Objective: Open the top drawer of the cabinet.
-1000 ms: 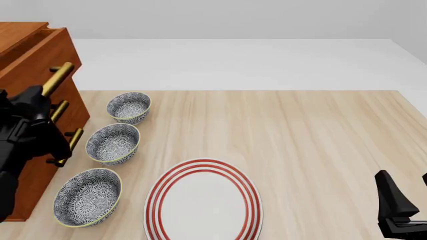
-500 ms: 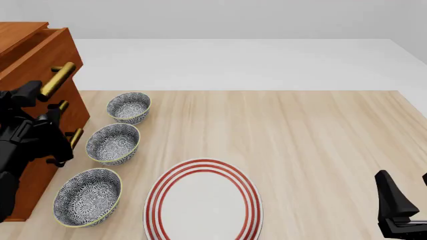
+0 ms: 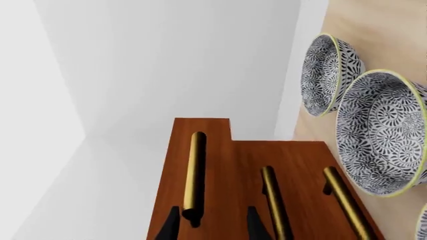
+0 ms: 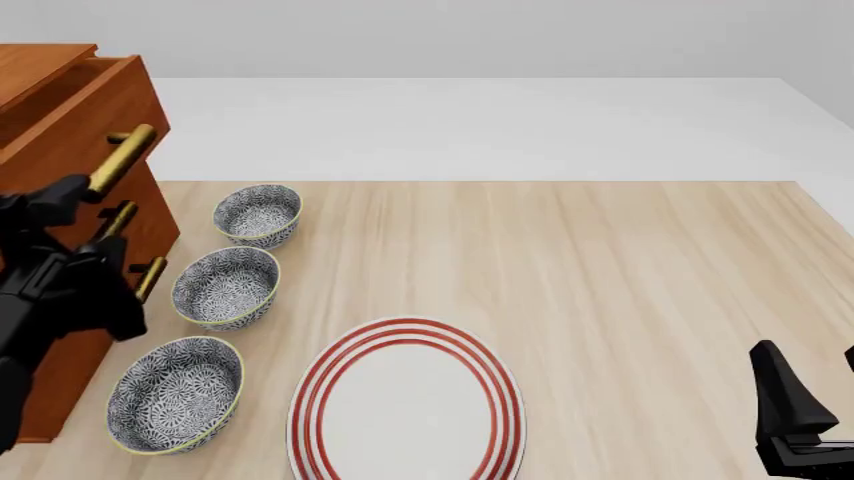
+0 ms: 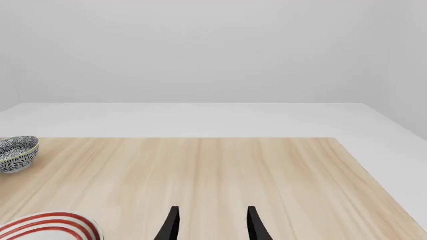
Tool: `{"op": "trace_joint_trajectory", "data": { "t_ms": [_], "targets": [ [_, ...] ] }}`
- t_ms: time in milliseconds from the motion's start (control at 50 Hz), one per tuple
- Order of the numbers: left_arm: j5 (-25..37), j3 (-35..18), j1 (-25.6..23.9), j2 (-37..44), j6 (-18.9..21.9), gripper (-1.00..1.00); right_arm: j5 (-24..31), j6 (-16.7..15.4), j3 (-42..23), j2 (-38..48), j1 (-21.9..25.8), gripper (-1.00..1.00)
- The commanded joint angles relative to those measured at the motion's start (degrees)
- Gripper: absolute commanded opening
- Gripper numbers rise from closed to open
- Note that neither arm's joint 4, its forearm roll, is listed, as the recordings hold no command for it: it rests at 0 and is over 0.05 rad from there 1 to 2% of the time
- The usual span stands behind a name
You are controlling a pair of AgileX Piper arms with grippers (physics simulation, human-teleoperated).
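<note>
**Pulling the top drawer out by its handle**

Standing proud of the two lower fronts, the top drawer (image 3: 200, 150) of the cabinet (image 4: 54, 120) is seen part-open at the table's far left. Its brass handle (image 3: 194, 175) is straddled by the left gripper (image 3: 209, 223), whose fingers are spread around the bar's end; contact cannot be told. Compared with a second ago, the handle is seen slightly further out, so the pull is judged under way. The right gripper (image 5: 210, 222) is parked open and empty. Three bowls (image 4: 227, 285) lie beside the cabinet.
</note>
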Motion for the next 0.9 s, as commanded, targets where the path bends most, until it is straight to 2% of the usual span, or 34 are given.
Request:
{"op": "trace_joint_trajectory", "data": {
  "t_ms": [20,320,460,480,540,580,680,720,740,780,820,900],
  "targets": [
    [2.1,1.4,0.1,-4.2,0.3,1.0,0.0,0.0,0.0,0.0,0.0,1.0],
    [5.4,4.1,-0.2,-10.9,0.3,1.0,0.0,0.0,0.0,0.0,0.0,1.0],
    [8.6,4.0,-1.0,-14.7,-0.5,1.0,0.0,0.0,0.0,0.0,0.0,1.0],
    [10.8,3.0,-1.6,-16.6,-2.1,1.0,0.0,0.0,0.0,0.0,0.0,1.0],
    [11.2,3.7,-1.7,-17.3,-1.6,1.0,0.0,0.0,0.0,0.0,0.0,1.0],
    [13.9,2.7,-2.4,-19.9,-3.6,1.0,0.0,0.0,0.0,0.0,0.0,1.0],
    [15.9,2.7,-2.3,-22.3,-4.8,1.0,0.0,0.0,0.0,0.0,0.0,1.0],
    [21.1,-1.3,-1.9,-24.5,-11.1,1.0,0.0,0.0,0.0,0.0,0.0,1.0],
    [21.3,-0.6,-2.3,-25.1,-10.5,1.0,0.0,0.0,0.0,0.0,0.0,1.0],
    [24.3,-3.3,-1.9,-26.7,-13.8,1.0,0.0,0.0,0.0,0.0,0.0,1.0],
    [25.9,-4.4,-2.1,-27.8,-15.2,1.0,0.0,0.0,0.0,0.0,0.0,1.0],
    [26.5,-4.4,-2.1,-28.6,-14.9,1.0,0.0,0.0,0.0,0.0,0.0,1.0]
  ]
}}
